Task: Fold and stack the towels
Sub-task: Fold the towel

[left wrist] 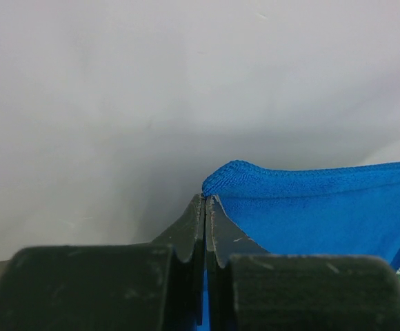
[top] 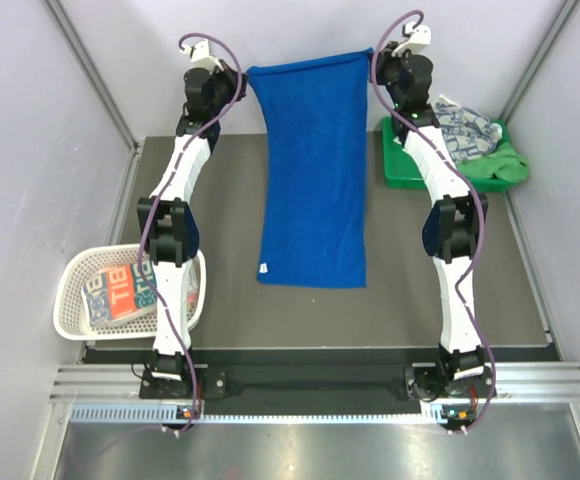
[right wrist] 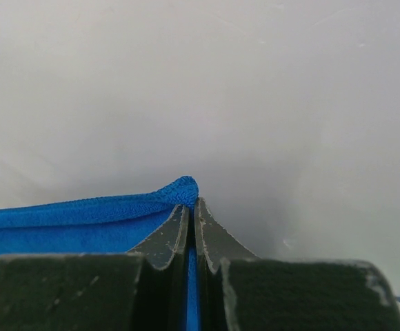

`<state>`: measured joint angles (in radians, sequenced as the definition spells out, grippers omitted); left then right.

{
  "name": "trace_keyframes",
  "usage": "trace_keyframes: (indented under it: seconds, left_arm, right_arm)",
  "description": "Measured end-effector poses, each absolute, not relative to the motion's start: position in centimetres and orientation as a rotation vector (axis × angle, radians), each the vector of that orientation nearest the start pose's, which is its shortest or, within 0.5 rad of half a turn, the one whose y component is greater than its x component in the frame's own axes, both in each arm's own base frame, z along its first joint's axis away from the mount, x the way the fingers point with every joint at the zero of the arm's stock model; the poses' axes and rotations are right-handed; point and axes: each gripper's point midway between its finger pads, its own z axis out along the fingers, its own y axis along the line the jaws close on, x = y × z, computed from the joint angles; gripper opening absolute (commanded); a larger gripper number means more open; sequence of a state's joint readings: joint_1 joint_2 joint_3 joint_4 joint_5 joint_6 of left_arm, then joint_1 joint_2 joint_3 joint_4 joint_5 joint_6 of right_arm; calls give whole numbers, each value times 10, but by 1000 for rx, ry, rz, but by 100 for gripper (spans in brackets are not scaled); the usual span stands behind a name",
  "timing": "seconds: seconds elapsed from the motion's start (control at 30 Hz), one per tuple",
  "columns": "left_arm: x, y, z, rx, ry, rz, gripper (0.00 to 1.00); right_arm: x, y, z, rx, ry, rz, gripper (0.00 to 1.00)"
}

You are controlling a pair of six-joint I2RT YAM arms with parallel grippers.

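Left tool clamps far-left corner of blue towel | right tool clamps far-right corner | held edge spans both arms equally | long axis runs far-to-near, free end down at surface

The blue towel is spread full length down the middle of the table, its two far corners pinched in the left gripper and right gripper, with a small white tag at its near left corner. A lettered grey, teal and orange towel lies folded in the basket. A white navy-printed towel lies crumpled on a green towel in the tray.
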<state>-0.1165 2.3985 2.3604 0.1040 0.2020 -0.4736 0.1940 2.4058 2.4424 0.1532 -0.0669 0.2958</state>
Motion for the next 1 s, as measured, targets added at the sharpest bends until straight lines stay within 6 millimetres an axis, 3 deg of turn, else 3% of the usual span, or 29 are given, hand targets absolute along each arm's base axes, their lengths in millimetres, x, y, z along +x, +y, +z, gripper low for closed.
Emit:
trace_keyframes:
  seconds: [0.23,0.33,0.47,0.6,0.7,0.8,1.0]
  left_arm:
    - [695,-137,332,-102,1503,-636,0]
    - [695,-139,324,-105,1518,-651,0]
    - [688,-145,282,-124,1619,-656,0]
    - [676,-152,238,-144,1737,-656,0]
    - [663,-155,219,-151,1796,-657,0]
    - [646,-157,216,-153,1829,-662,0]
    - [626,-158,259,-126,1779,-680,0]
  right_arm:
    - [700,156,342,31,1428,455,0]
    - [700,154,319,40,1477,463,0]
    - [688,151,271,62,1605,476,0]
    - [669,146,246,77,1690,476,0]
    - [653,142,248,81,1715,477,0]
    - [636,141,267,76,1706,488,0]
    - [605,140,300,62,1680,520,0]
